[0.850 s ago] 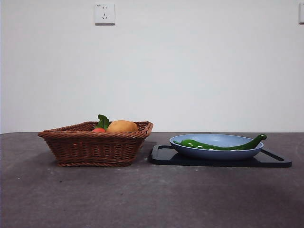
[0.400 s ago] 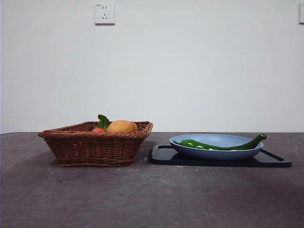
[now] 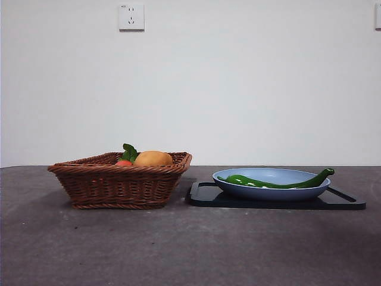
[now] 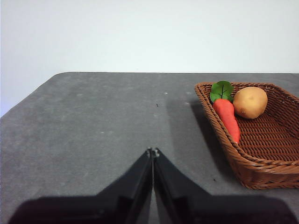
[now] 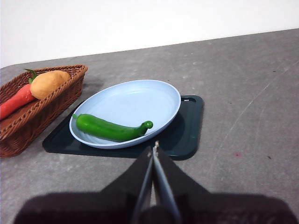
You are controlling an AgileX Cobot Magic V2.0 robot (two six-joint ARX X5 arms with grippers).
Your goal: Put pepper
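The pepper (image 5: 110, 129) has a glossy, smooth green skin that catches the light, and it lies in a blue plate (image 5: 140, 100) with a smooth, softly shiny finish like plastic or glazed ware, on a dark tray (image 5: 189, 133) that looks like smooth semi-matt plastic. The basket (image 3: 119, 185) is woven brown wicker, ribbed and rough, holding a matt, dull-skinned potato (image 4: 250, 102) and a smooth carrot (image 4: 226, 119) with a slight sheen. The table (image 3: 178, 244) is a matt, grainy grey with faint scuffs, and both end effectors, the left end effector (image 4: 153, 152) and the right end effector (image 5: 153, 148), look like matt black plastic.
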